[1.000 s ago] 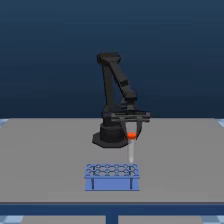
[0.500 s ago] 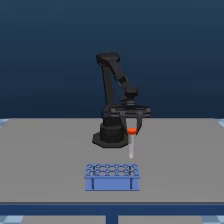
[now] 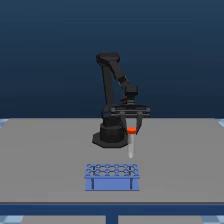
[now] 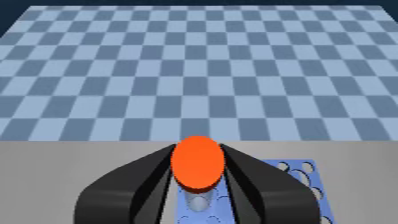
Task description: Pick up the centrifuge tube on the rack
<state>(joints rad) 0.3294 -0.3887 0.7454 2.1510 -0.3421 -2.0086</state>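
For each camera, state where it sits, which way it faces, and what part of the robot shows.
Exterior view: off the arm, level across the table, facing the rack with the arm's base behind; whole arm and tool show.
Wrist view: on the wrist, looking down past the tool's black fingers to the rack.
Shared: the orange-capped tube, held in the tool above the rack.

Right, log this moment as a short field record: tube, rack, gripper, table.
tube: centrifuge tube with orange-red cap, upright, lifted clear above the rack
rack: light-blue rack, standing on the table, near the front edge
gripper: gripper closed on the tube's cap, one of the fingers on each side
table: grey table, arm base behind the rack
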